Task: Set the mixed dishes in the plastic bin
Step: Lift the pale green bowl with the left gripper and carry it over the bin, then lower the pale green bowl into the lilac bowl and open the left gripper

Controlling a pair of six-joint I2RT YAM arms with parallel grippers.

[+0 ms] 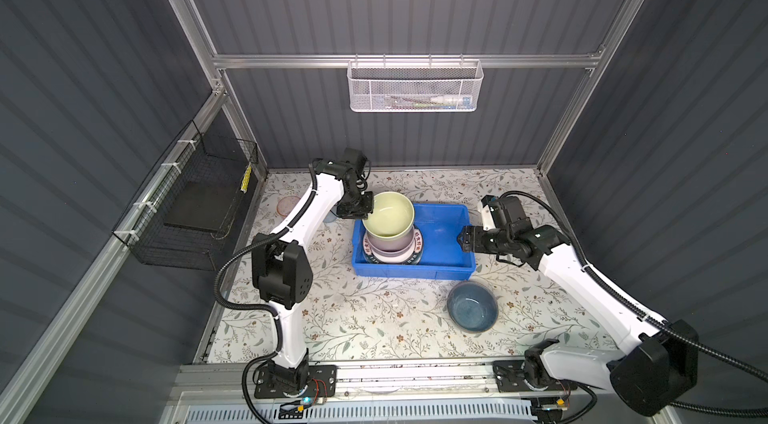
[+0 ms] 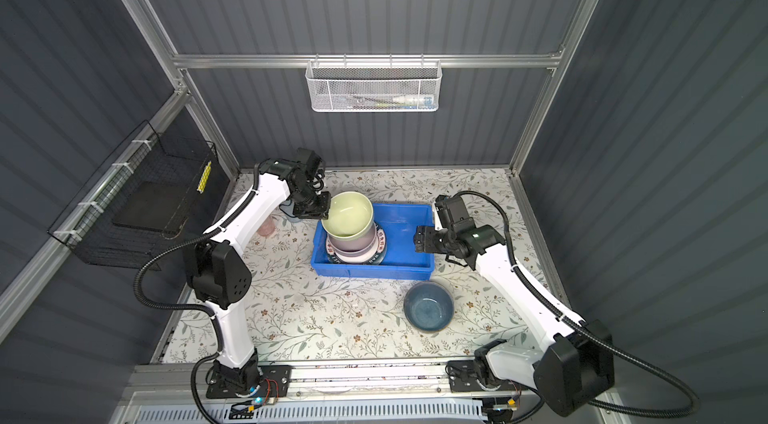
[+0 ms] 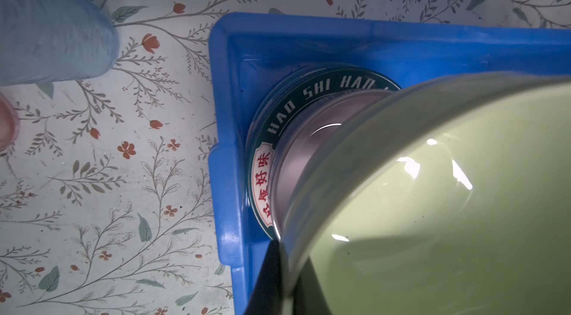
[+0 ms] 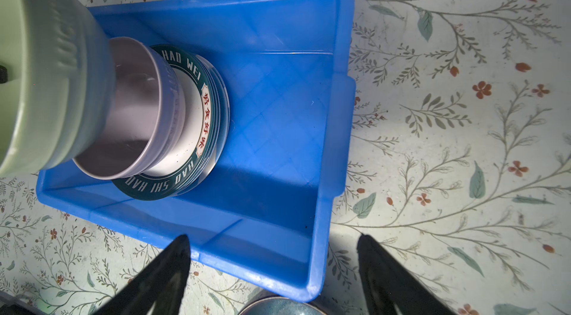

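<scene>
Left gripper [image 1: 368,214]: clamped on the rim of the green bowl [image 1: 390,214], which is held tilted over the pink bowl [image 1: 388,245].
Pink bowl: set on the lettered plate [image 1: 417,257] at the left end of the plastic bin [image 1: 442,226].
Right gripper [image 1: 460,239]: jaws are spread wide, nothing is held; it is placed at the bin's right end.
Blue bowl [image 1: 472,306]: seen on the table [image 1: 374,318], near the bin's front.

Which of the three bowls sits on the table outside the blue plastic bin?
The dark blue glazed bowl near the bin. The pink bowl stands on plates inside it; the left gripper holds the green bowl above that.
</scene>
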